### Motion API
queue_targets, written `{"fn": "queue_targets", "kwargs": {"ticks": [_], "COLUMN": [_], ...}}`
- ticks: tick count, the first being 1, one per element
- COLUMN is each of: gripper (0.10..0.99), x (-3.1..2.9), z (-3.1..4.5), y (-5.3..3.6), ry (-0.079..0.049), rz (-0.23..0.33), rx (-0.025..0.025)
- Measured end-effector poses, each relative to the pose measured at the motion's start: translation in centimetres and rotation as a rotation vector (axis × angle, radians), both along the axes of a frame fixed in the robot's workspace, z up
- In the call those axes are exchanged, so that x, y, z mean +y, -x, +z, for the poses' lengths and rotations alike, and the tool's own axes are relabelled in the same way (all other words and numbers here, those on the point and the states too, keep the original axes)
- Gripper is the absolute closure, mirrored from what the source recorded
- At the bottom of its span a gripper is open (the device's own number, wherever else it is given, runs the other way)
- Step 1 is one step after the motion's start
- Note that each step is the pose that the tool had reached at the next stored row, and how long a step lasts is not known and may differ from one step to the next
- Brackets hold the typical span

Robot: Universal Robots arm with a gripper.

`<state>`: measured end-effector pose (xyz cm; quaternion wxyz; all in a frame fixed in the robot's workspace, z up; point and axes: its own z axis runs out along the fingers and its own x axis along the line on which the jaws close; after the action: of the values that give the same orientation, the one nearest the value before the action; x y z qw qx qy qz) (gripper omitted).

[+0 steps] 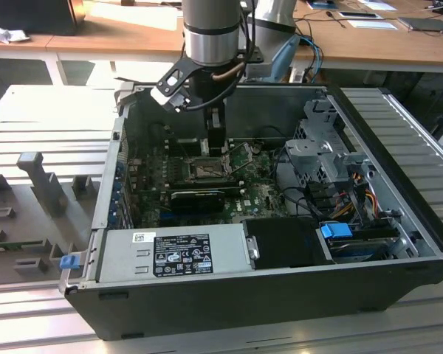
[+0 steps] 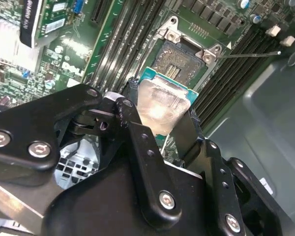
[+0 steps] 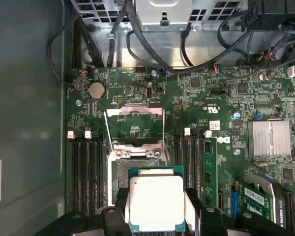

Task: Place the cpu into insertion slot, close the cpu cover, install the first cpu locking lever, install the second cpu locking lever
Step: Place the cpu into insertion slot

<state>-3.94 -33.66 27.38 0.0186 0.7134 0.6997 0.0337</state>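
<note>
My gripper [image 3: 156, 209] is shut on the cpu [image 3: 156, 201], a small square chip with a pale silvery face and green edge, gripped on two opposite sides by the black fingers [image 3: 192, 206]. In both wrist views the cpu [image 2: 160, 105] hangs above the green board, just short of the insertion slot [image 3: 130, 172], and overlaps one edge of it. The dark, silver-rimmed insertion slot [image 2: 179, 56] lies open. The cpu cover [image 3: 134, 123], a thin silver frame, is swung back off the slot. In the exterior view the gripper [image 1: 216, 147] reaches down inside the computer case over the insertion slot [image 1: 205, 171].
Black memory slots [image 3: 86, 167] flank the socket on both sides. A finned heatsink [image 3: 270, 137] and black cables [image 3: 187, 54] lie nearby. The grey power supply [image 1: 173, 254] fills the case front, and the drive cage [image 1: 317, 147] stands at the exterior view's right.
</note>
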Motion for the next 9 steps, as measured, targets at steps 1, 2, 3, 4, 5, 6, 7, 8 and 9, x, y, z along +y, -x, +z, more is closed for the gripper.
{"fn": "queue_targets", "kwargs": {"ticks": [1, 2, 3, 4, 5, 6, 7, 8, 9], "gripper": [0.557, 0.557, 0.557, 0.557, 0.557, 0.557, 0.557, 0.557, 0.557], "x": [0.19, 0.29, 0.33, 0.34, 0.34, 0.34, 0.34, 0.34, 0.34], "z": [-0.48, -0.82, -1.19, -1.51, -1.89, -2.2, -2.52, -2.88, -3.4], "y": [0.0, 0.01, 0.03, 0.06, 0.09, 0.12, 0.19, 0.36, 0.53], "ry": [0.0, 0.0, 0.0, 0.0, 0.0, 0.0, 0.0, 0.0, 0.0], "rz": [0.0, 0.0, 0.0, 0.0, 0.0, 0.0, 0.0, 0.0, 0.0], "rx": [0.0001, 0.0001, 0.0001, 0.0, 0.0001, 0.0001, 0.0, 0.0, 0.0]}}
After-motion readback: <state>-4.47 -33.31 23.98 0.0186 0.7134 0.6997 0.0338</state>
